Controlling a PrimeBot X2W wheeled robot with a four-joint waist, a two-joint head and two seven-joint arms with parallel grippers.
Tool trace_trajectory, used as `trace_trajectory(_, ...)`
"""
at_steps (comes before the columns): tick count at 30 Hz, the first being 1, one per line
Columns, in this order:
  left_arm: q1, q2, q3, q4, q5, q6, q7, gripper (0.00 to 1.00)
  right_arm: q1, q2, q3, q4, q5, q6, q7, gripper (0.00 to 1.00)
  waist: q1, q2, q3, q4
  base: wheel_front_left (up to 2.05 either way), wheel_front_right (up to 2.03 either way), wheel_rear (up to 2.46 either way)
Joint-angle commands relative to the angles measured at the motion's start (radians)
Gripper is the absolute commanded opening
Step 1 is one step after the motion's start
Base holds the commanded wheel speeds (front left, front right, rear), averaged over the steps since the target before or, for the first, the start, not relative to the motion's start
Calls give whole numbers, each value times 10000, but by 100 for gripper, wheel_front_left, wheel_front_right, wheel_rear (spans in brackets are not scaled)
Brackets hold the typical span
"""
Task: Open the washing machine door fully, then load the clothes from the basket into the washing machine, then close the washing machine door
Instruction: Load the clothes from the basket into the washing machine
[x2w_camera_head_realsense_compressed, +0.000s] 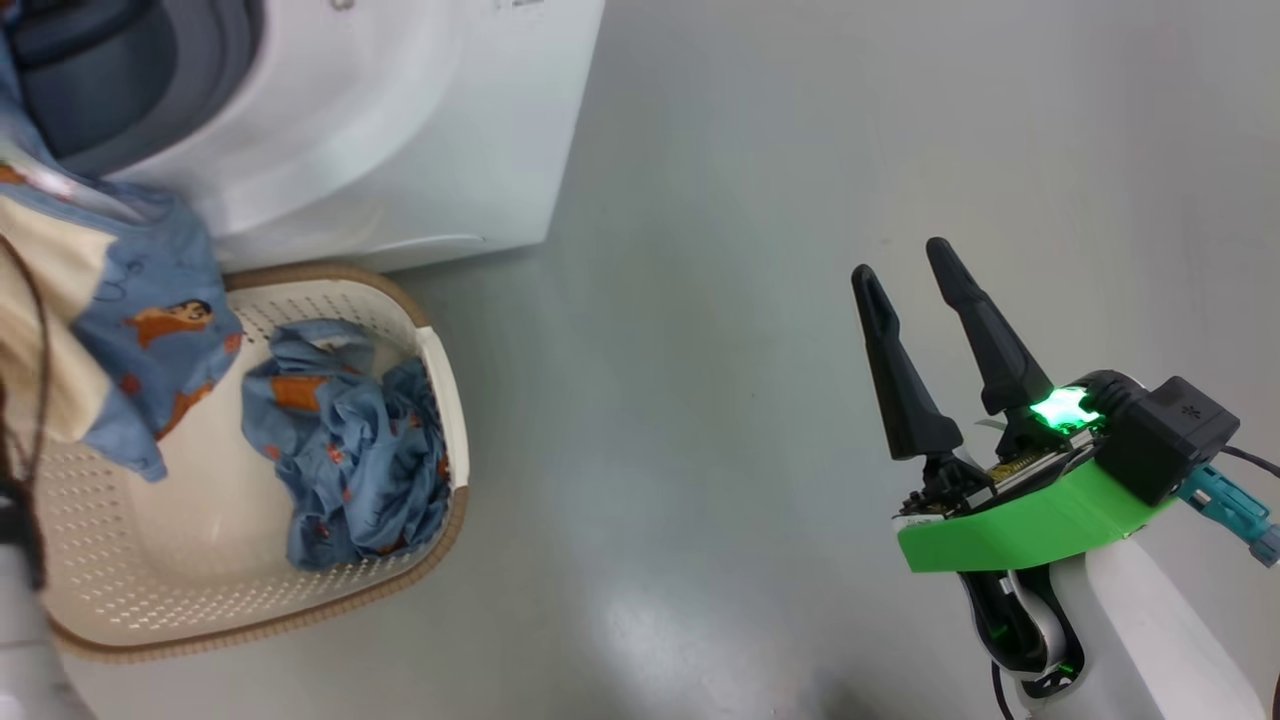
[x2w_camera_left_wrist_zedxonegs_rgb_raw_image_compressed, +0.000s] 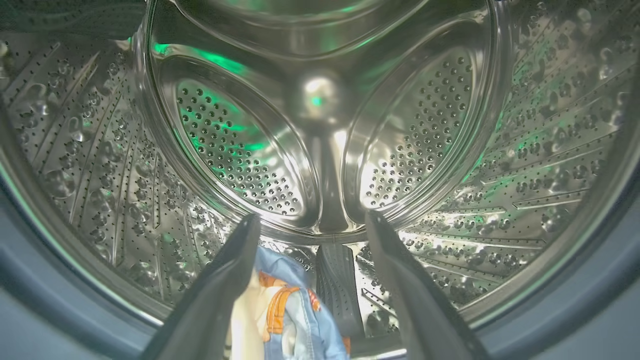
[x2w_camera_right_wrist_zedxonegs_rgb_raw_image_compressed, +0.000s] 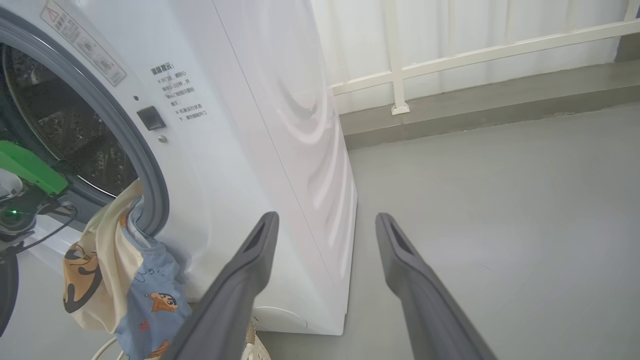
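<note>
Nearest the robot, at the lower right of the head view, the right gripper (x2w_camera_head_realsense_compressed: 900, 257) hovers over bare floor (x2w_camera_head_realsense_compressed: 700, 420). Its fingers (x2w_camera_head_realsense_compressed: 900, 380) are spread apart and empty, parked well clear of the load, probably so as not to crowd the other arm. Further out on the left, the basket (x2w_camera_head_realsense_compressed: 445, 400) sits on the floor at the foot of the washing machine (x2w_camera_head_realsense_compressed: 400, 130), touching or just beside it, cannot tell which. That placement keeps the carry short. One crumpled piece of the clothes (x2w_camera_head_realsense_compressed: 350, 450) lies inside against the basket's right wall, not yet loaded. Above it a second garment (x2w_camera_head_realsense_compressed: 150, 330) hangs out of the machine's mouth over the grey gasket (x2w_camera_right_wrist_zedxonegs_rgb_raw_image_compressed: 156, 200), half in, half out, its tail dangling toward the basket. Farthest in, the left gripper (x2w_camera_left_wrist_zedxonegs_rgb_raw_image_compressed: 312, 216) points into the steel drum (x2w_camera_left_wrist_zedxonegs_rgb_raw_image_compressed: 425, 140), fingers (x2w_camera_left_wrist_zedxonegs_rgb_raw_image_compressed: 220, 285) wide apart and clamped on nothing. Blue-and-cream cloth lies low between them at the drum lip. Judgement: loading is about midway. The draped garment needs pushing deeper, or it may foul the seal at closing.
</note>
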Motion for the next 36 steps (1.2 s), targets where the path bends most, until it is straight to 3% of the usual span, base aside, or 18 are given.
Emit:
trace_trajectory(1, 284, 385, 180, -350, 103, -42, -60, 100, 280, -98, 151, -187, 11, 73, -78, 100, 0, -1, -237, 142, 0, 0, 0)
trace_trajectory(16, 2998, -690, 703, -1681, 534, -230, -60, 100, 778, -576, -41, 112, 194, 73, -78, 100, 0, -1, -1656, 643, 0, 0, 0)
trace_trajectory(36, 7088, -1804, 303, -3563, 461, -242, -61, 100, 2000, -1115, -528, 515, 411, 73, -78, 100, 0, -1, -3542, 1290, 0, 0, 0)
